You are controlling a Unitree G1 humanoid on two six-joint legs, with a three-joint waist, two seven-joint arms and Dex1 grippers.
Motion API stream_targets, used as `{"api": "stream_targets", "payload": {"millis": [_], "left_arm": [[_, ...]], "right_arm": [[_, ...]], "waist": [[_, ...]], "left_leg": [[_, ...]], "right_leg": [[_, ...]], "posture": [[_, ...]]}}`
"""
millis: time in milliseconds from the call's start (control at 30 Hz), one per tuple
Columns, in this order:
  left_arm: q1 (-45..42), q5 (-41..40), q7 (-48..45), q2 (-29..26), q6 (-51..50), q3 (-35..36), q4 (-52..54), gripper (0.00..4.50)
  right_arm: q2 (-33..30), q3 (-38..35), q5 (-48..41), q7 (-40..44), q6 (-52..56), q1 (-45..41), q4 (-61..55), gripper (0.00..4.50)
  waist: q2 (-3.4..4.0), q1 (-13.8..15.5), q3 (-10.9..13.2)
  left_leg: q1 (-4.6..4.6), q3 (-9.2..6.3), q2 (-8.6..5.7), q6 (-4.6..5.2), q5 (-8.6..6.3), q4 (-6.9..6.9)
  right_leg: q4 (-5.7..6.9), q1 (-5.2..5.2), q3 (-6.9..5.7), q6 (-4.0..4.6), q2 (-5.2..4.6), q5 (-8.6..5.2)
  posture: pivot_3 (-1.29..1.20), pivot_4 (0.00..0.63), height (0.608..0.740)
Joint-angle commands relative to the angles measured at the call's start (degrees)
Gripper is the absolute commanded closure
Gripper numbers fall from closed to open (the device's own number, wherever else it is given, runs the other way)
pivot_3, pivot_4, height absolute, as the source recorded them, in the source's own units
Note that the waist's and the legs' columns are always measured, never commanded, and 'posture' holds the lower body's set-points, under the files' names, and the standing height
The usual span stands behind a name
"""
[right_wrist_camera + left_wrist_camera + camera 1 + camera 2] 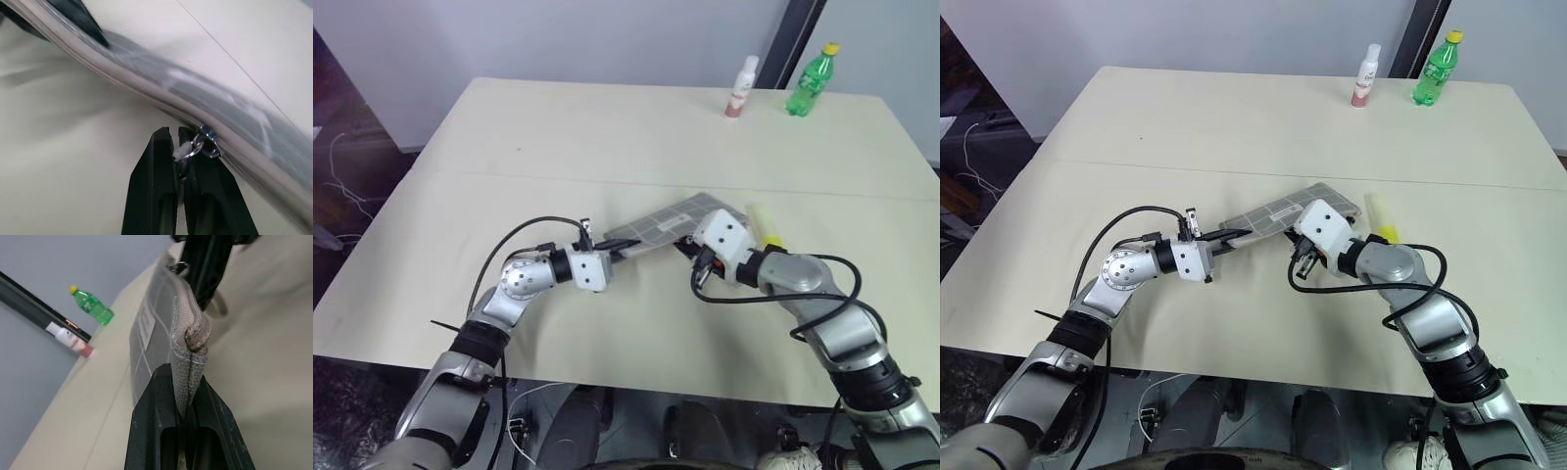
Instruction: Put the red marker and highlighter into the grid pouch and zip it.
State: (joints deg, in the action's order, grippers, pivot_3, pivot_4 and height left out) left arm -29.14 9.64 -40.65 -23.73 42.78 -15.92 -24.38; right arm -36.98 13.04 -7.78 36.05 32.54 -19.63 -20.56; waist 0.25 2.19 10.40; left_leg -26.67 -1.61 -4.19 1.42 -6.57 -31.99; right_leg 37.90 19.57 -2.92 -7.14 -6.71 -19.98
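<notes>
left wrist view, left pincer (188,396): fingers pressed together on the end corner of the grid pouch (161,328), clamping the fabric seam between them.
right wrist view, right pincer (177,147): fingers closed tight on the small metal zipper pull (198,145) that hangs from the pouch's zipper edge.
grid pouch position: near the middle of the tabletop (558,137), stretched between the two pincers, the left one at its near-left end and the right one at its zipper edge further along; its far corner rests toward the highlighter.
grid pouch look: flat grey fabric with thin white grid lines and a small white label on its face; the seam at the held corner is bunched and folded.
highlighter (766,227): pale yellow with a bright yellow cap, lying on the tabletop just beside the pouch's far-right corner, partly hidden by the right arm, outside the pouch.
surroundings: green bottle (811,80) with a yellow cap and a white bottle (741,88) with a pink base stand at the far edge, well apart from the pouch.
obstruction: the right wrist covers the pouch's right end in the head views.
</notes>
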Motion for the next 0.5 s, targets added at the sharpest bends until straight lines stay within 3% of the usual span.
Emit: {"api": "stream_targets", "payload": {"millis": [33,500], "left_arm": [[-0.31,2.77,2.1,-0.09,1.95,-0.98,-0.49,4.5],[-0.86,6.4,6.52,1.87,0.67,-2.61,-1.01,4.5]], "right_arm": [[-1.71,3.62,2.81,4.55,-3.76,-2.71,-0.77,4.45],[0.54,13.05,11.1,11.48,-6.95,-10.45,-0.29,4.45]], "waist": [[0.0,0.01,0.0],[0.0,-0.06,0.0]], "left_leg": [[0.0,0.0,-0.01,0.0,0.0,-0.01],[-0.01,0.0,-0.01,-0.03,0.01,-0.05]], "right_leg": [[0.0,0.0,-0.01,0.0,0.0,0.0],[0.07,0.04,-0.01,-0.01,0.04,0.01]], "posture": [[0.0,0.15,0.74],[0.0,0.15,0.74]]}}
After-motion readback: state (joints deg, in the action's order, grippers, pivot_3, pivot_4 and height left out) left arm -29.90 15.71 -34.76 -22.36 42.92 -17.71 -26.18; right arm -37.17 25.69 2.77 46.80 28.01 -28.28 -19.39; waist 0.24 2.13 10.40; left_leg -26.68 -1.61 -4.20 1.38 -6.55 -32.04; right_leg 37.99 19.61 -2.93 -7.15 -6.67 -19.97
